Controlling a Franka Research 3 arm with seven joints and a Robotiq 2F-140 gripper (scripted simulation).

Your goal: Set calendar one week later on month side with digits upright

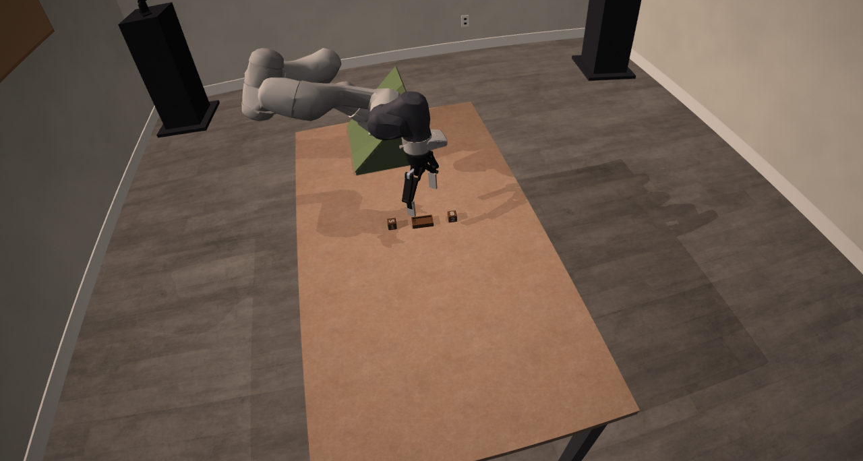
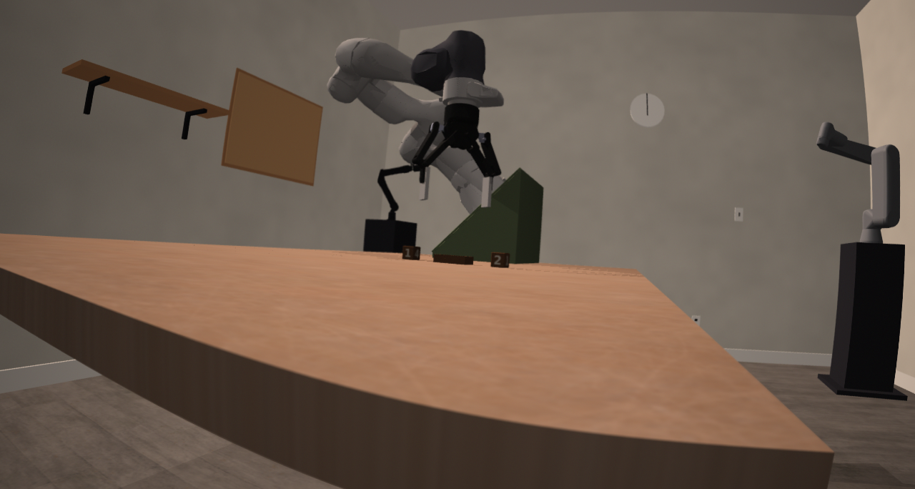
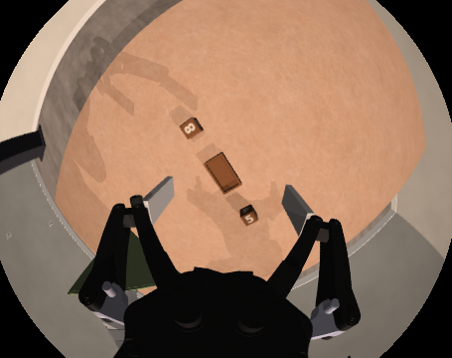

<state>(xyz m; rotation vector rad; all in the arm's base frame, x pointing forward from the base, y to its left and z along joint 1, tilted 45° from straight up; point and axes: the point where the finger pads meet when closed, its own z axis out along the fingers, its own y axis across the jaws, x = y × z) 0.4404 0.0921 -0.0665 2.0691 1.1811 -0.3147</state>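
Observation:
The empty brown tray point(image 1: 423, 224) point(image 2: 452, 259) point(image 3: 223, 172) lies flat on the table between the two cubes. The left cube point(image 1: 391, 224) point(image 2: 410, 252) point(image 3: 248, 216) stands flat on the table, 5 on top, with 1 facing the exterior camera. The right cube point(image 1: 452, 216) point(image 2: 500, 259) point(image 3: 191, 128) stands flat on the table, 8 on top, with 2 facing that camera. No month name can be read on the tray. My gripper point(image 1: 422, 196) point(image 2: 454, 194) point(image 3: 228, 190) is wide open and empty, well above the table, roughly over the tray and left cube.
A green wedge-shaped block point(image 1: 379, 155) point(image 2: 489, 233) point(image 3: 136, 266) stands on the table point(image 1: 458, 313) point(image 2: 409, 319) behind the cubes and tray, under the arm's base. Black pedestals point(image 1: 166, 72) point(image 1: 614, 29) stand on the floor beyond the table.

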